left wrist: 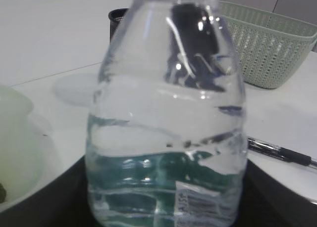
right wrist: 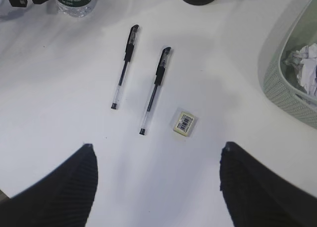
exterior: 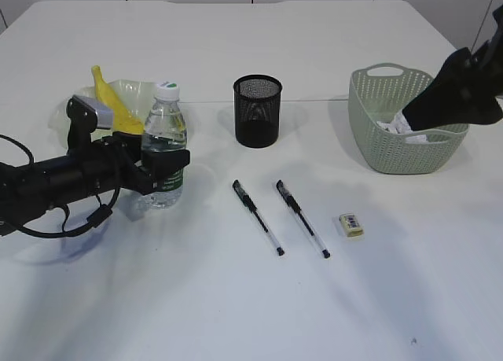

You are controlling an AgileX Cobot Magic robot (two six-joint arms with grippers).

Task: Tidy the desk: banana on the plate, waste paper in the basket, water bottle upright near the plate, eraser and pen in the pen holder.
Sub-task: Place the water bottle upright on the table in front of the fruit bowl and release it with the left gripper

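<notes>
A white table (exterior: pixel 236 298) is carrying every object, with a pale wall panel running behind it. At far left, a banana (exterior: pixel 110 100) is lying on a pale green plate (exterior: pixel 137 90). Just beside the plate, a water bottle (exterior: pixel 164 145) is standing upright with the left gripper (exterior: pixel 161 171) wrapped around its lower body; whether the fingers are clamping the bottle or parting from it cannot be told from these views. The risk here is tipping: if the arm is withdrawing while a finger is catching the label, the bottle may topple toward the plate. In the middle, a black mesh pen holder (exterior: pixel 257 110) is standing upright, and two pens (exterior: pixel 258 217) (exterior: pixel 302 219) are lying side by side in front of it, apart from each other. Being slim and round, they may be rolling away under a closing grip. A small eraser (exterior: pixel 351 225) is lying near the right pen; a low, flat block is easily pushed aside rather than lifted. At right, crumpled waste paper (right wrist: pixel 306 64) is sitting inside the green basket (exterior: pixel 369 133). The right gripper (right wrist: pixel 158 182) is hovering above the pens and eraser, its fingers (right wrist: pixel 69 187) standing wide apart and holding nothing.
</notes>
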